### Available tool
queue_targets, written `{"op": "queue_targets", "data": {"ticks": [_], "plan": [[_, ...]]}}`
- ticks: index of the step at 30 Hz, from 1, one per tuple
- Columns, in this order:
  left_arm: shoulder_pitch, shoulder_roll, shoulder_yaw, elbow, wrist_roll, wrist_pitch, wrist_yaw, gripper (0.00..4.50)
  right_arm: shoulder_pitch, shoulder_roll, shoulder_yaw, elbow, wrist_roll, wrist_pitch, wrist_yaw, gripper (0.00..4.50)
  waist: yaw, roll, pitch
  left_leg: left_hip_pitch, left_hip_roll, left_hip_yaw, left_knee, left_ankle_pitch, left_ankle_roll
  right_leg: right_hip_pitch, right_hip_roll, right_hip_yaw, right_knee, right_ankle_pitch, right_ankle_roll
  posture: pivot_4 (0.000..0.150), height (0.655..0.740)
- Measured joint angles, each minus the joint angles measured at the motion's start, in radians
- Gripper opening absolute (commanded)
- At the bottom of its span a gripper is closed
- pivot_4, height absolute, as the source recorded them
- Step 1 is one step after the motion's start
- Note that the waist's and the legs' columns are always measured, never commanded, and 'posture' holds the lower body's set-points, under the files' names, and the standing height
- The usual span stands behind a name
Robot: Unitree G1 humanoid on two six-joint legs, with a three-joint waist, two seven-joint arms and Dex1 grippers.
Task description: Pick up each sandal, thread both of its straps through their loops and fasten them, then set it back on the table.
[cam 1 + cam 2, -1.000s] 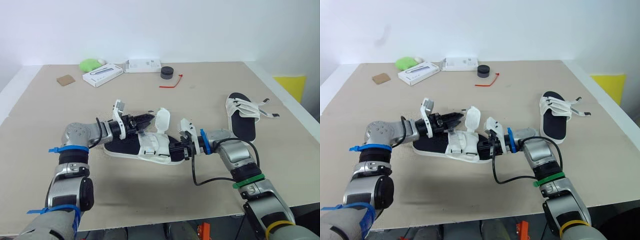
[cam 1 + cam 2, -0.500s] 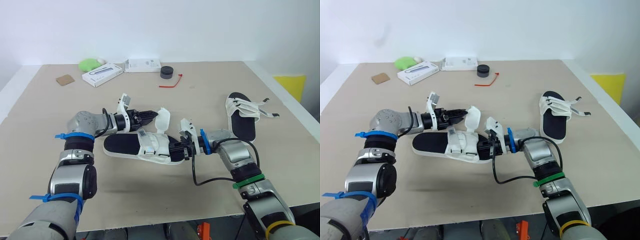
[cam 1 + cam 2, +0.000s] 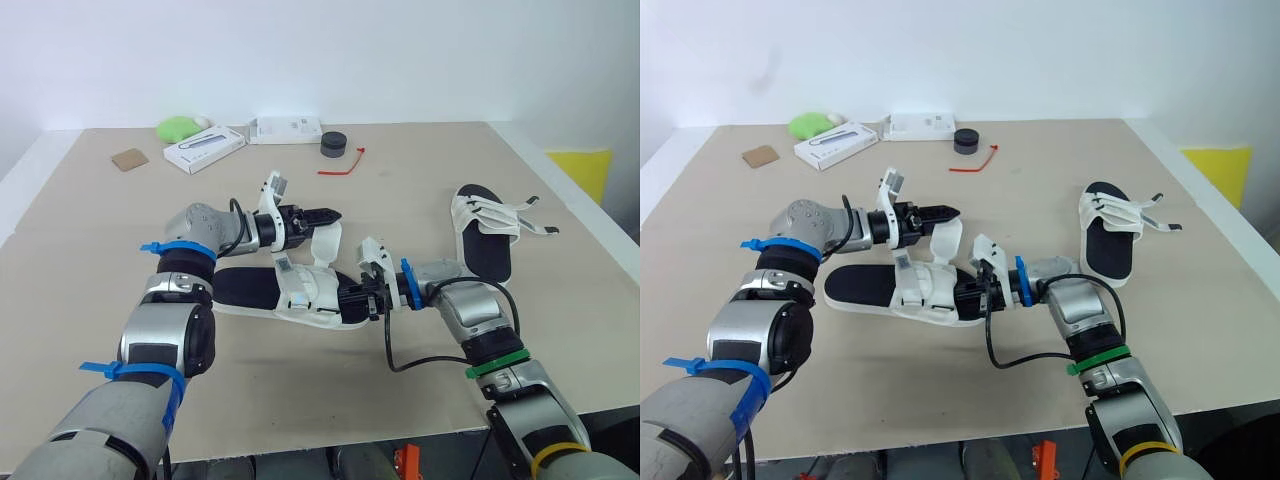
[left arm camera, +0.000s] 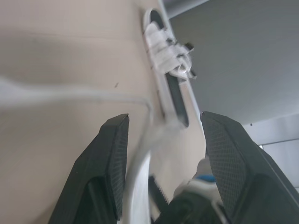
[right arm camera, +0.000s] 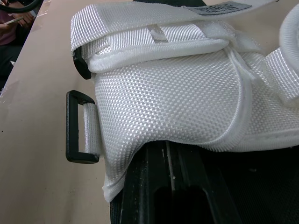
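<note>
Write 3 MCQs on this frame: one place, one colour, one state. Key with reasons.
1. Where on the table is the spare sandal?
A) the robot's right side
B) the far left corner
C) the near edge at left

2. The thin strip beside the black puck is:
A) green
B) red
C) blue

3. The left gripper is:
A) shut on the puck
B) shut on a box
C) open

Key:
1 A, it lies to the right of both grippers.
2 B, it shows red against the tan top.
3 C, its fingers stand wide apart in the left wrist view, with a white strap between them.
</note>
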Motion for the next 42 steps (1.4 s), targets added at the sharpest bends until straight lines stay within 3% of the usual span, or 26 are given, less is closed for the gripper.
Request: {"op": "queue_targets", "data": {"ticks": [6,7,9,11,15,26,29,30,31,33,34,38,42], "plan": [[-0.028,-0.021,0.03,0.107,0.033,-0.088,0.0,2.51,0.003,0.0,-0.001,-0.006,0.001,0.0,-0.004,0.0,-0.001,0.0,0.0,0.0,0.0,0.0,0.0,0.0,0.0,0.0,0.0,0.0,0.0,0.0,0.001,0.15,0.74],[-0.044,-0.024,0.032,0.133,0.05,-0.12,0.002,2.16,0.003,0.0,-0.001,-0.006,0.001,0.001,-0.004,0.0,-0.001,-0.001,0.0,0.0,0.0,0.0,0.0,0.0,0.0,0.0,0.0,0.0,0.0,0.0,0.001,0.15,0.74],[-0.052,-0.03,0.034,0.143,0.063,-0.145,0.003,1.95,0.003,0.0,-0.001,-0.006,0.001,0.001,-0.004,0.0,-0.001,-0.001,0.0,0.0,0.0,0.0,0.0,0.0,0.0,0.0,0.0,0.0,0.0,0.0,0.001,0.15,0.74],[-0.06,-0.045,0.032,0.163,0.09,-0.179,0.002,0.94,0.004,0.0,-0.001,-0.008,0.001,0.002,-0.005,0.0,-0.001,0.0,0.0,0.0,0.0,0.0,0.0,0.0,0.0,0.0,0.0,0.0,0.0,0.001,0.001,0.15,0.74],[-0.061,-0.047,0.035,0.178,0.116,-0.202,0.0,0.06,0.007,-0.001,-0.002,-0.015,0.001,0.006,-0.005,0.0,-0.001,0.0,0.001,-0.001,0.0,0.0,-0.001,0.0,0.0,-0.001,0.0,0.0,0.0,0.001,0.002,0.15,0.74],[-0.064,-0.043,0.056,0.182,0.149,-0.242,-0.019,0.06,0.012,-0.001,-0.009,-0.024,0.001,0.011,-0.008,0.0,-0.001,-0.001,0.002,-0.002,0.0,0.0,-0.001,0.0,0.0,-0.001,0.0,0.0,0.0,0.0,0.002,0.15,0.74],[-0.006,-0.053,0.024,0.018,0.149,-0.242,-0.069,0.06,0.012,-0.001,-0.014,-0.027,0.001,0.012,-0.021,0.0,-0.001,0.001,0.004,-0.002,0.0,0.0,-0.001,0.001,-0.002,-0.001,0.0,0.001,0.0,0.001,0.003,0.15,0.74],[0.05,-0.06,-0.004,-0.113,0.148,-0.242,-0.091,0.06,0.011,-0.001,-0.017,-0.033,0.001,0.012,-0.03,0.0,0.0,0.003,0.006,-0.004,0.0,0.0,-0.001,0.001,-0.002,-0.002,0.0,0.001,0.0,0.001,0.003,0.15,0.74],[0.188,-0.057,-0.082,-0.4,0.142,-0.252,-0.139,0.06,0.015,-0.004,-0.017,-0.046,0.003,0.012,-0.029,0.0,-0.001,0.006,0.008,-0.005,0.0,0.0,-0.002,0.001,-0.003,-0.003,0.0,0.003,0.0,0.001,0.004,0.15,0.74],[0.271,-0.031,-0.145,-0.556,0.151,-0.286,-0.18,0.06,0.015,-0.004,-0.01,-0.049,0.003,0.014,-0.028,0.0,-0.002,0.007,0.009,-0.005,0.0,0.001,-0.002,0.001,-0.004,-0.005,0.001,0.004,-0.001,0.0,0.004,0.15,0.74],[0.406,0.021,-0.242,-0.779,0.167,-0.36,-0.261,0.06,0.021,-0.004,-0.016,-0.057,0.007,0.015,-0.027,0.0,-0.004,0.009,0.009,-0.005,0.0,0.001,-0.003,0.0,-0.006,-0.003,0.001,0.006,-0.001,0.0,0.004,0.15,0.74],[0.632,0.168,-0.397,-1.036,0.264,-0.6,-0.428,0.06,0.025,-0.008,-0.014,-0.066,0.009,0.018,-0.026,0.0,0.003,0.01,0.008,-0.003,0.0,0.001,-0.003,-0.001,-0.007,-0.002,0.001,0.006,0.0,-0.003,0.004,0.15,0.74],[0.696,0.238,-0.451,-1.023,0.399,-0.955,-0.541,0.06,0.03,-0.008,-0.01,-0.068,0.01,0.021,-0.026,0.0,0.012,0.009,0.008,-0.004,0.0,0.001,0.001,-0.001,-0.007,-0.001,0.001,0.006,-0.002,-0.005,0.0,0.15,0.74]]}}
